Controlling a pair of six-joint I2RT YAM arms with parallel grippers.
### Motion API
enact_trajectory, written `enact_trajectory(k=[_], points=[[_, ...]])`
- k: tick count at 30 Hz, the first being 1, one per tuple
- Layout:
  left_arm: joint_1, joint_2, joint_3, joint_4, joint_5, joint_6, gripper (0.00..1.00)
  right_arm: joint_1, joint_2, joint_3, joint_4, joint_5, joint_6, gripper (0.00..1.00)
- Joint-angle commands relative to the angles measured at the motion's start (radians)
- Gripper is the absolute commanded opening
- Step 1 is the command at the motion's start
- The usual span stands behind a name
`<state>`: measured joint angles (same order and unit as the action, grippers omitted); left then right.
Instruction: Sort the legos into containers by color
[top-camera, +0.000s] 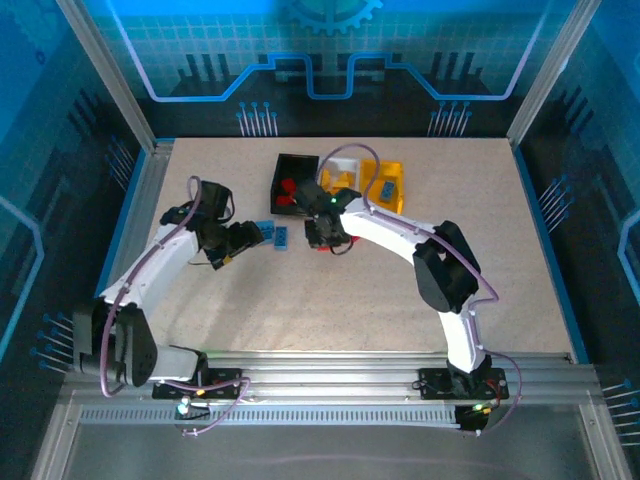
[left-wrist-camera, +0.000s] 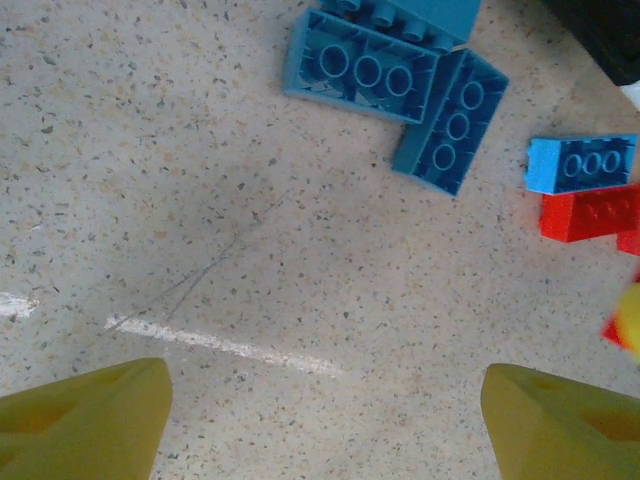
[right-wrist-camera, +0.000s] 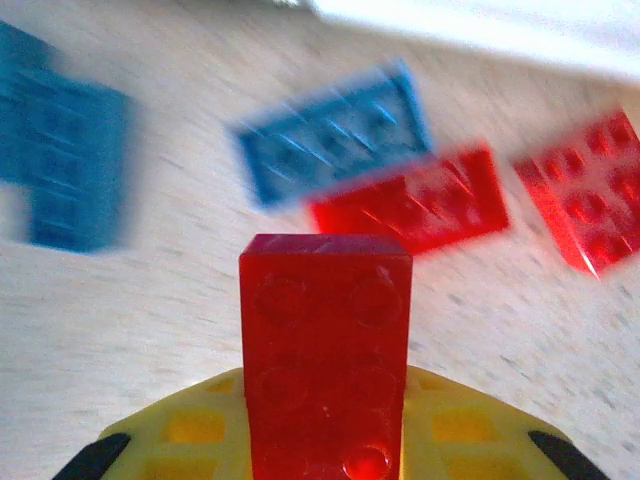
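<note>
My right gripper (right-wrist-camera: 325, 445) (top-camera: 325, 233) is shut on a red brick (right-wrist-camera: 325, 360) that stands upright between its yellow fingers, just above the table. Beyond it, blurred, lie a blue brick (right-wrist-camera: 335, 135), two red bricks (right-wrist-camera: 410, 205) (right-wrist-camera: 585, 190) and more blue bricks (right-wrist-camera: 65, 160). My left gripper (left-wrist-camera: 325, 420) (top-camera: 248, 236) is open over bare table, holding nothing. Ahead of it lie dark blue bricks (left-wrist-camera: 365, 65) (left-wrist-camera: 450, 120), a light blue brick (left-wrist-camera: 580, 163) and a red brick (left-wrist-camera: 590, 212). The black bin (top-camera: 275, 178), white bin (top-camera: 347, 156) and yellow-orange bin (top-camera: 398, 196) stand side by side at the back.
Red pieces lie inside the black bin, and a blue piece (top-camera: 387, 187) lies in the yellow-orange bin. Metal rails border the table's left and near edges. Open tabletop (top-camera: 500, 260) stretches to the right of the right arm.
</note>
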<state>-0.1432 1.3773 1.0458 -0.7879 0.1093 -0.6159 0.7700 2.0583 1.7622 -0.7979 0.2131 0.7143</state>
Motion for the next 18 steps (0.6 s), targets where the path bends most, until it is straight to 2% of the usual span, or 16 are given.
enact_trajectory(k=[1, 5, 10, 12, 14, 18], points=[[0.018, 0.008, 0.032, 0.0, 0.01, 0.03, 0.82, -0.023, 0.06, 0.163, 0.037, -0.095, -0.061, 0.25], [0.03, -0.009, 0.025, -0.015, 0.016, 0.033, 0.82, -0.058, 0.246, 0.472, -0.011, -0.096, -0.09, 0.28], [0.047, -0.033, 0.02, -0.04, 0.023, 0.047, 0.82, -0.105, 0.546, 0.958, -0.149, -0.074, -0.096, 0.52], [0.052, -0.039, 0.018, -0.045, 0.022, 0.055, 0.83, -0.112, 0.573, 1.038, -0.205, -0.036, -0.098, 0.54], [0.056, -0.044, 0.008, -0.041, 0.024, 0.056, 0.83, -0.107, 0.524, 0.955, -0.228, 0.002, -0.111, 0.56], [0.062, -0.049, -0.015, -0.014, 0.039, 0.047, 0.83, -0.096, 0.22, 0.424, -0.093, 0.062, -0.113, 0.58]])
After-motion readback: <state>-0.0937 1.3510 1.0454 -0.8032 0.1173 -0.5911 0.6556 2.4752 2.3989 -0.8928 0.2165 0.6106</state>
